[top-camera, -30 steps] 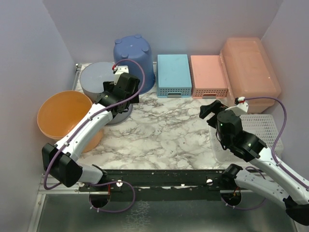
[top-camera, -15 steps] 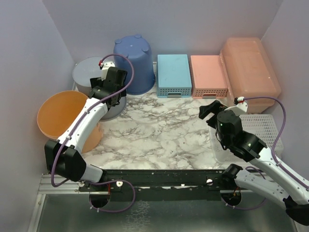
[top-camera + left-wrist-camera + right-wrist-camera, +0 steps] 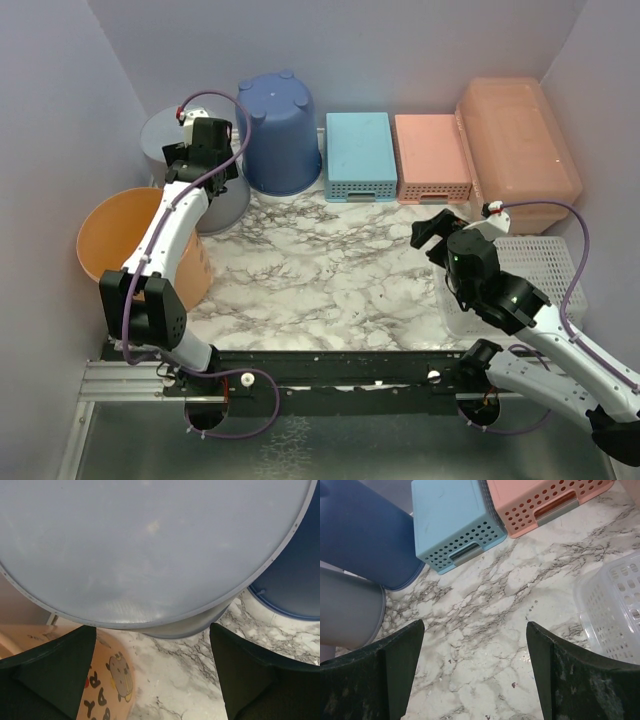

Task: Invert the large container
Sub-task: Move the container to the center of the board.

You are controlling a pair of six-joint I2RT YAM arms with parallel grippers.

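left pincer sits nearer the container

right pincer (image 3: 432,230) gapes wide, gripping nothing. the container (image 3: 515,140) lies far to its left. left pincer (image 3: 152,630), wide and empty too, hangs over a grey tub (image 3: 150,550).

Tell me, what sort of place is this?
Probably a robot test booth: plain lilac walls box in a marble-patterned tabletop, two white robot arms are bolted to a black metal rail, and plastic tubs such as the large translucent peach-orange rectangular box line the back.
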